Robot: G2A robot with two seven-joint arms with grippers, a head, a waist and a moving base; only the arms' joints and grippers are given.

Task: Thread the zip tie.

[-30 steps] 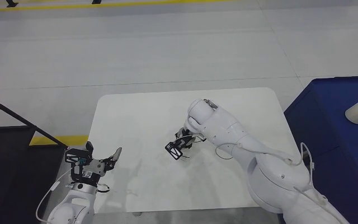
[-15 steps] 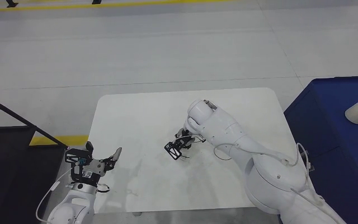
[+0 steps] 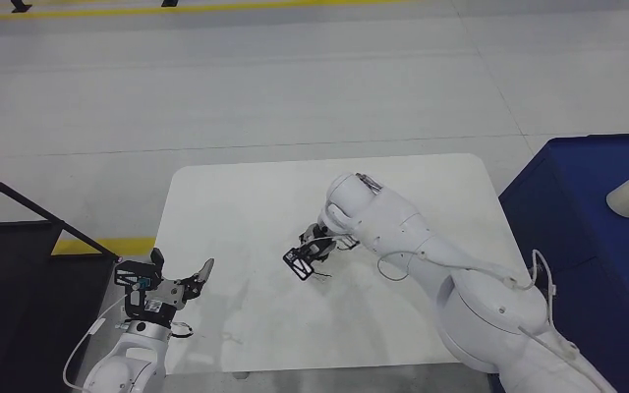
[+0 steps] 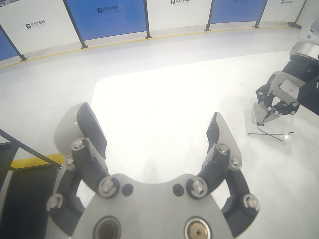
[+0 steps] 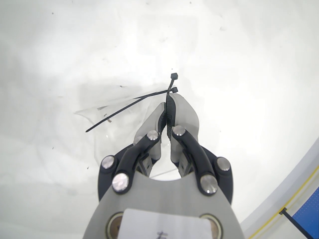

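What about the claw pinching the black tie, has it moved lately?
Yes: the right gripper slid slightly toward the table's left edge in the top view.

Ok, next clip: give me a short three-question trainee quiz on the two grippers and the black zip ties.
1. Multiple choice: what is the right gripper pinching? A) a thin black plastic zip tie; B) a red cord; C) nothing.
2. True or false: a second black zip tie lies across the clear plastic piece on the white table.
3. Fill in: the left gripper, over the table's near corner, is ___ and holds nothing.

Key: 1 A; 2 true; 3 open.
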